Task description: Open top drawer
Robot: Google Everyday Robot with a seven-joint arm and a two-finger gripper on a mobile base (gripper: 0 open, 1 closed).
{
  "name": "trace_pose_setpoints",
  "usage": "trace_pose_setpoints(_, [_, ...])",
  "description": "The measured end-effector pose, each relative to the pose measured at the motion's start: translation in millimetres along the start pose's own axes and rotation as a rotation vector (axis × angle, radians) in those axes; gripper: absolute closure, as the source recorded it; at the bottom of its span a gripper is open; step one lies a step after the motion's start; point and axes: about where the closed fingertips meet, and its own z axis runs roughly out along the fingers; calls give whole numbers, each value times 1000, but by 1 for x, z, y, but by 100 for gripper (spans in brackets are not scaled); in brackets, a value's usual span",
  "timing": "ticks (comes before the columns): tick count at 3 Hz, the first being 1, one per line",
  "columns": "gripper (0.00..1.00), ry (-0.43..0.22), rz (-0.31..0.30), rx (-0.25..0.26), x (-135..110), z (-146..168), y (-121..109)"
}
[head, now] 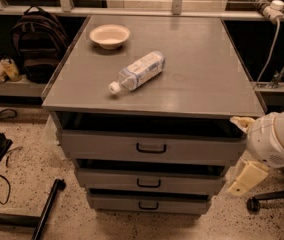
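Note:
The top drawer (107, 146) is the widest of three grey metal drawers under the grey cabinet top (207, 74). Its flat front carries a small black loop handle (151, 148) at the centre. A dark gap shows above the front. The middle drawer (112, 180) and the smallest bottom drawer (112, 203) sit below it, each with a like handle. My gripper (245, 178), with cream parts on a white rounded arm (277, 139), is at the right edge of the view. It is beside the cabinet's right front corner, level with the top drawer and apart from its handle.
A clear plastic bottle (137, 71) lies on its side on the cabinet top, and a cream bowl (110, 35) stands at the back left. A black backpack (37, 39) is to the left. A black stand base (47, 209) lies on the speckled floor, and a chair caster (254, 204) is at the right.

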Motion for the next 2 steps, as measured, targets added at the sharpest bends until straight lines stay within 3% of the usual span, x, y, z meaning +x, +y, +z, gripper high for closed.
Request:
trace_pose_setpoints(1, [0, -59, 43, -35, 8, 22, 2])
trace_pose_setpoints(2, [0, -59, 43, -35, 8, 23, 2])
